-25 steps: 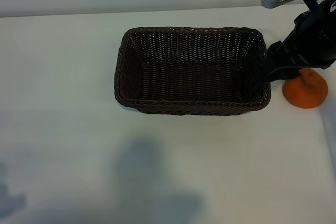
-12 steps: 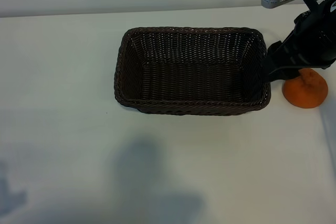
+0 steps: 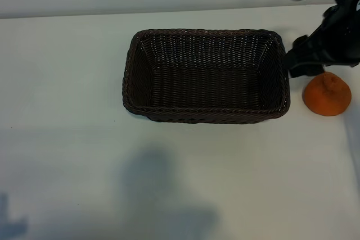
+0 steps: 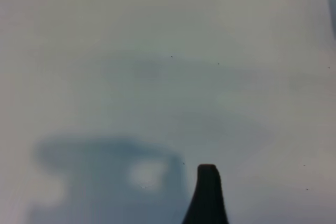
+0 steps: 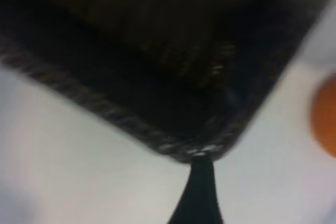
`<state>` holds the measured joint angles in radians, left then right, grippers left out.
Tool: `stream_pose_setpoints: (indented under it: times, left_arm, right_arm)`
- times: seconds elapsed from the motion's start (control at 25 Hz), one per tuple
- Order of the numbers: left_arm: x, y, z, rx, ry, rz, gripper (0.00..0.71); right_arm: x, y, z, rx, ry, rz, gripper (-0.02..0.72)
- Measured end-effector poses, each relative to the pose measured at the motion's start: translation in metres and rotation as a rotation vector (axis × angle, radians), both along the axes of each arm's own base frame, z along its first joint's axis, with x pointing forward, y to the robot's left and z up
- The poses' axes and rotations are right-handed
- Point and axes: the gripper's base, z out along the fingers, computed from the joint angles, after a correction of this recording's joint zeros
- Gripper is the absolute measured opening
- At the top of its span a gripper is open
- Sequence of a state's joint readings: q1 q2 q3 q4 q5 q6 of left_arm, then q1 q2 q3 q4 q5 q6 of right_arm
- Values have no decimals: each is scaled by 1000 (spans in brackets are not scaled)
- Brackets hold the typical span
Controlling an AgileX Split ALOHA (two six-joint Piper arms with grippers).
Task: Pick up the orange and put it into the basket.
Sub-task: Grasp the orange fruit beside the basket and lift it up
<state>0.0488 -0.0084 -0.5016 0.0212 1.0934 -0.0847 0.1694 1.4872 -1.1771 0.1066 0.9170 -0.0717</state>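
One basket (image 3: 206, 76) is seen mid-table, nothing in it. One right gripper (image 3: 304, 64), jaws spread wide and gripping nothing, is poised at its right end. One orange (image 3: 327, 95) is set on the table just beyond.

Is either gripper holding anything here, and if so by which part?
Nothing is held. The orange lies on the table, below the open right gripper.
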Motion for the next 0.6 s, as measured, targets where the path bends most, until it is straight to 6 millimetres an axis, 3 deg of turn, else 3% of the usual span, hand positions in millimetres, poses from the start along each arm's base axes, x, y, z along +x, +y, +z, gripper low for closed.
stream_pose_setpoints:
  times: [0.36, 0.6]
  left_arm:
    - [0, 2, 0, 0, 0, -114, 595]
    - [0, 2, 0, 0, 0, -117, 594]
  right_arm:
    - [32, -18, -38, -157, 39, -161, 595]
    - [51, -55, -61, -138, 71, -328, 595]
